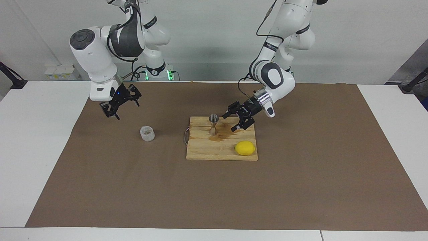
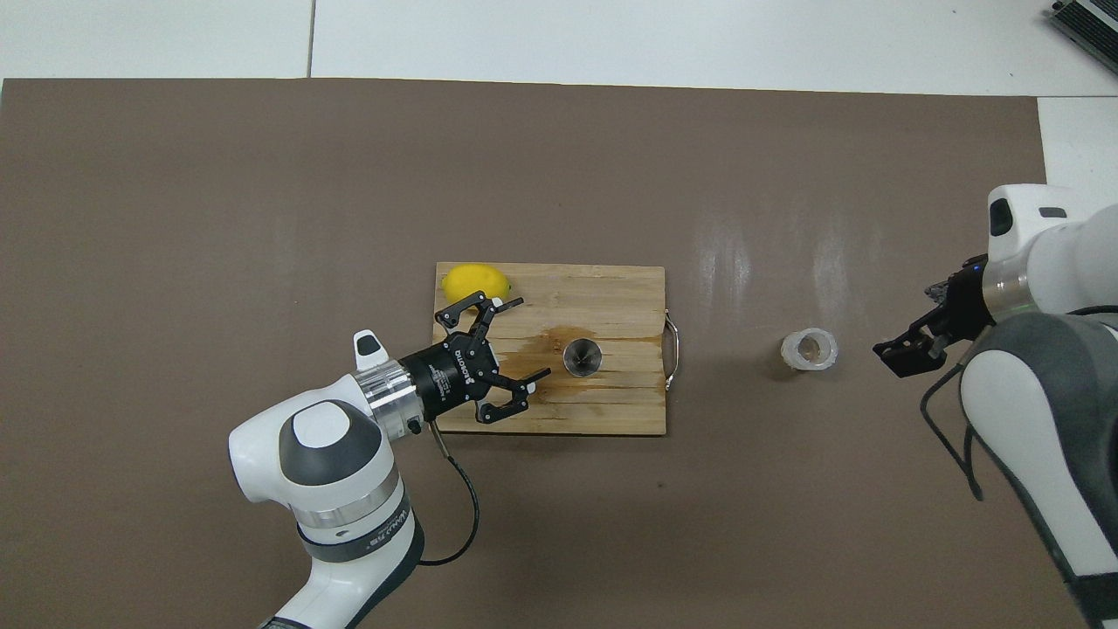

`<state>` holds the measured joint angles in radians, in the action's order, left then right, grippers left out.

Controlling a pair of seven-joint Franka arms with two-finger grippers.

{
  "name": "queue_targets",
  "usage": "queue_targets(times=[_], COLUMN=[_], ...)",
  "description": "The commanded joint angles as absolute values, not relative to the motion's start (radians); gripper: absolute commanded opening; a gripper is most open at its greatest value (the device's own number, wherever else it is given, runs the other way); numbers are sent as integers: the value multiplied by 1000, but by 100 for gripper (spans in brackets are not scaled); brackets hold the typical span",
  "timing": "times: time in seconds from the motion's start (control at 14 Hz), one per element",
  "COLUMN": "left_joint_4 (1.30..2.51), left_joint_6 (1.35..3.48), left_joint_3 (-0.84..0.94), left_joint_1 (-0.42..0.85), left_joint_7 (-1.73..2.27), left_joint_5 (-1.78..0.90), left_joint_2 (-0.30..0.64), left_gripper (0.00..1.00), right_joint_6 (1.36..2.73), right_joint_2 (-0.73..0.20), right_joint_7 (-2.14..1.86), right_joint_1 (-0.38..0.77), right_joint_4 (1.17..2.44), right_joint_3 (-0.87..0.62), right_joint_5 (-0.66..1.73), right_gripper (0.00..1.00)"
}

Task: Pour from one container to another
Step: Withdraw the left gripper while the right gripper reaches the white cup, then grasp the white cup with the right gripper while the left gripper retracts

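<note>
The clear bumpy glass cup [image 1: 147, 133] [image 2: 809, 349] stands upright on the brown mat, toward the right arm's end of the table. The silver hourglass jigger [image 1: 213, 124] [image 2: 582, 357] is upright on the wooden board [image 1: 207, 152] [image 2: 629, 293]. My left gripper [image 1: 230, 122] [image 2: 531, 339] hangs open over the board beside the jigger, a short gap away, holding nothing. My right gripper [image 1: 123, 106] [image 2: 908, 351] hovers open over the mat beside the cup, apart from it and empty.
A yellow lemon [image 1: 245, 148] [image 2: 474, 282] lies on the board's corner, close to the left gripper. A wet stain [image 1: 224, 135] darkens the wood around the jigger. The board has a wire handle [image 2: 671, 352] on the side facing the cup.
</note>
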<state>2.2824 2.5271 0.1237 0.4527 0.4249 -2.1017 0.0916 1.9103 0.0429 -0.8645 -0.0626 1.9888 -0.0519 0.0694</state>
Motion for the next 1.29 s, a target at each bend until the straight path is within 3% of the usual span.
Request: queue_targets(times=[0.0, 0.57, 1.22], left_joint_4=[2301, 2252, 2096], left_joint_6=[2562, 2511, 2251], left_joint_3=[121, 114, 110], left_joint_1=[456, 396, 215], left_joint_7=[451, 606, 919], left_joint_5=[-2059, -1749, -1203], left_joint_2=[52, 51, 64], left_gripper=[100, 100, 100], right_joint_6=[1951, 2199, 2399], right_joint_2=[6, -48, -117], right_joint_7=[-1085, -1471, -1618], right_joint_1=[-116, -129, -97], right_joint_4=[2048, 2219, 2307], right_joint_3=[-60, -60, -63], right_joint_5=[136, 219, 293], right_gripper=[100, 100, 100])
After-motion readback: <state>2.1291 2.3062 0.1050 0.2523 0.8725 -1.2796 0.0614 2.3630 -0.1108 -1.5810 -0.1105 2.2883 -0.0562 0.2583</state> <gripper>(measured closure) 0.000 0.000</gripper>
